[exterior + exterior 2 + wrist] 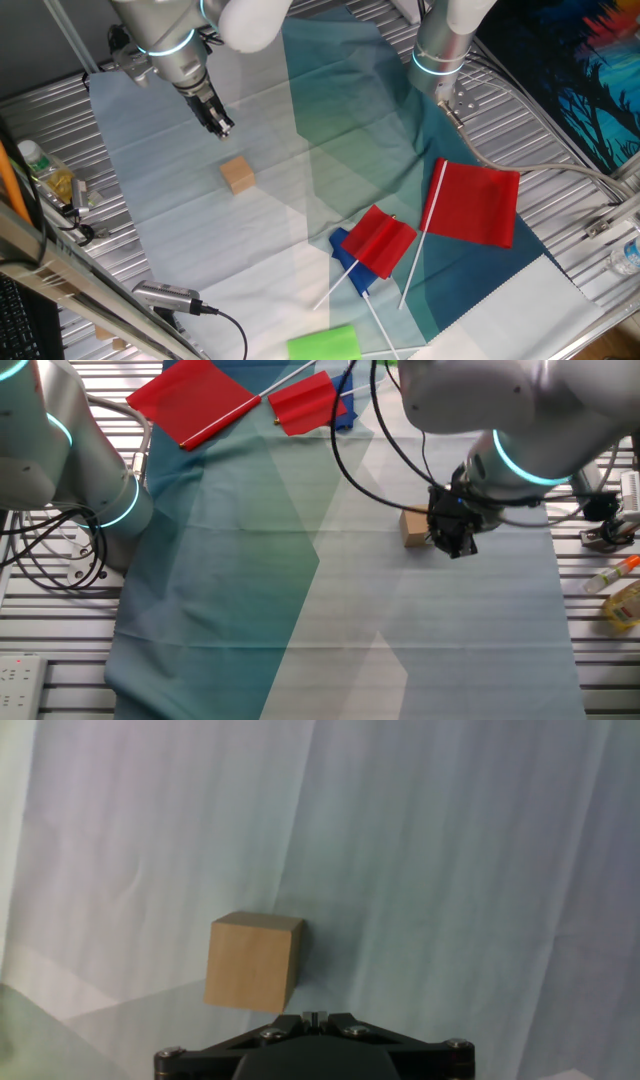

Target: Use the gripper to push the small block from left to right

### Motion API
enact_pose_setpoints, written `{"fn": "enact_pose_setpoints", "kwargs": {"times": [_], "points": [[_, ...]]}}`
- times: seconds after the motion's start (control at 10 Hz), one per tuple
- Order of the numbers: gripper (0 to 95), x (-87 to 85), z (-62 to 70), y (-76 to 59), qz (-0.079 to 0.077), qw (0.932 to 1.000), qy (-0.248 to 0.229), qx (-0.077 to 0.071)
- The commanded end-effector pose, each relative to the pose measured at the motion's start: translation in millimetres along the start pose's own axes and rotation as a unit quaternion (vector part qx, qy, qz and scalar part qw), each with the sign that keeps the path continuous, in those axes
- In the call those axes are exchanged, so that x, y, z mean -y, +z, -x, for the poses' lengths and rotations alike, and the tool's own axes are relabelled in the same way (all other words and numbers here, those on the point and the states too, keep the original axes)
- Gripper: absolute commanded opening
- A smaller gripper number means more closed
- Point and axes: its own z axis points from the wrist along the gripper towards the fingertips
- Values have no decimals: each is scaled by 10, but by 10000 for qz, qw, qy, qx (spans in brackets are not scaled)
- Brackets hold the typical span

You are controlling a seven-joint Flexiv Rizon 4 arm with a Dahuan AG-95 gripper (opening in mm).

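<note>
The small block [238, 175] is a plain tan wooden cube resting on the pale part of the cloth. It also shows in the other fixed view [414, 527] and in the hand view [253, 961]. My gripper [221, 126] is a narrow black tip hanging well above the cloth, a short way behind the block and apart from it. In the other fixed view the gripper [456, 540] sits right beside the block. In the hand view the gripper [315, 1016] has its jaws closed together with nothing between them.
Two red flags [478, 203] [380, 240] on white sticks lie on the teal cloth at the right, with a blue piece beneath the smaller one. A green rectangular flag [323, 343] lies at the front edge. A second silver arm column [442, 50] stands at the back.
</note>
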Motion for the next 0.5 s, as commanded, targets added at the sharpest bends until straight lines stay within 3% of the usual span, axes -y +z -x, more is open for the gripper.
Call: {"fn": "enact_pose_setpoints", "kwargs": {"times": [0.1,0.5], "points": [[0,72,57,172,0,10000,-59,-11],[0,66,2,334,17,9999,-137,-74]]}}
